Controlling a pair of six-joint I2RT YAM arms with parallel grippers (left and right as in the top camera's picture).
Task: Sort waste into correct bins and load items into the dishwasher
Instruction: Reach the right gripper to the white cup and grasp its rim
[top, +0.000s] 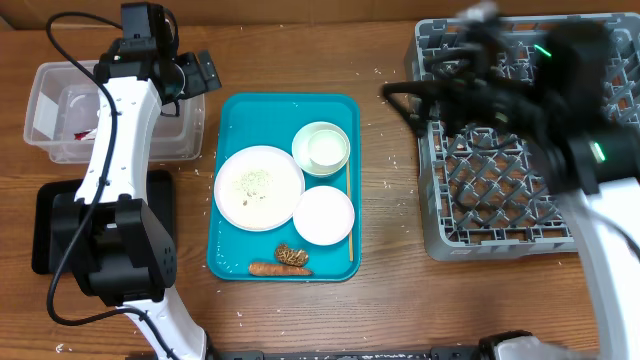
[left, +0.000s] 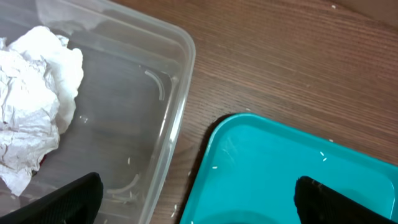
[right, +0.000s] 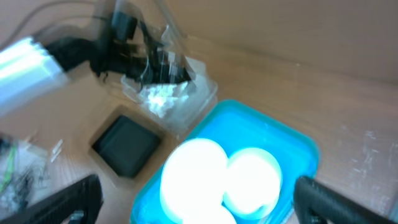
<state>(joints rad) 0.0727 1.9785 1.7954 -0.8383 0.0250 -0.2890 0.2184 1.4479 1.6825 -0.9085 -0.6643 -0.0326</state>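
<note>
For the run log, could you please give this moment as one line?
left gripper open over clear tub rim | right gripper open, empty | crumpled tissue in tub | plate, dish, bowl on teal tray

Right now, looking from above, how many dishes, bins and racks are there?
Dishes: 3 (plate, bowl, dish)
Bins: 2 (tub, black tray)
Racks: 1 (rack)
Total: 6

Left claw (left: 198, 199) fingers wide apart, empty; left arm (top: 118, 135) stretched forward. Right claw (right: 198, 199) wide apart, empty; right arm (top: 605, 225) blurred.
</note>
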